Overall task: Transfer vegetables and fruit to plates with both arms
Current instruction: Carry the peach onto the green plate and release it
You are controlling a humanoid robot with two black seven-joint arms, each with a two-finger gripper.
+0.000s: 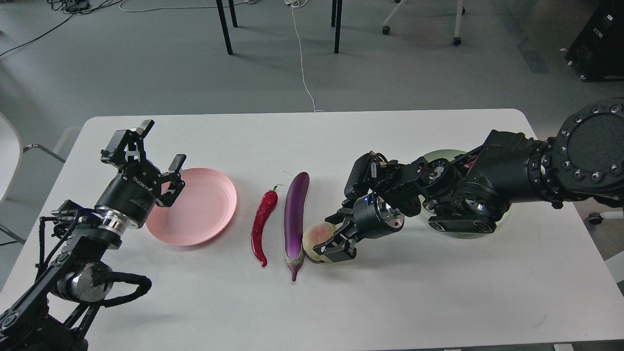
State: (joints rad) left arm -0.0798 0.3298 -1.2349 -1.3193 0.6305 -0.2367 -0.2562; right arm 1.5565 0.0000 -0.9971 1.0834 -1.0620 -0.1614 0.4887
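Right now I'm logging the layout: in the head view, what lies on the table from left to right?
Round pastel pink plastic plate → curved glossy red chili pepper → long glossy purple eggplant → pale yellow-green peach → pale mint green plate.

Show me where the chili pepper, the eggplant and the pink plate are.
chili pepper [262, 224], head view, middle of its red body.
eggplant [294, 214], head view, middle of its purple body.
pink plate [195, 207], head view, bare centre of the dish.

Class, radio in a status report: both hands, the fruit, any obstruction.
Left hand open, empty, above pink plate. Right hand around peach, grip unconfirmed. Eggplant tight beside peach.
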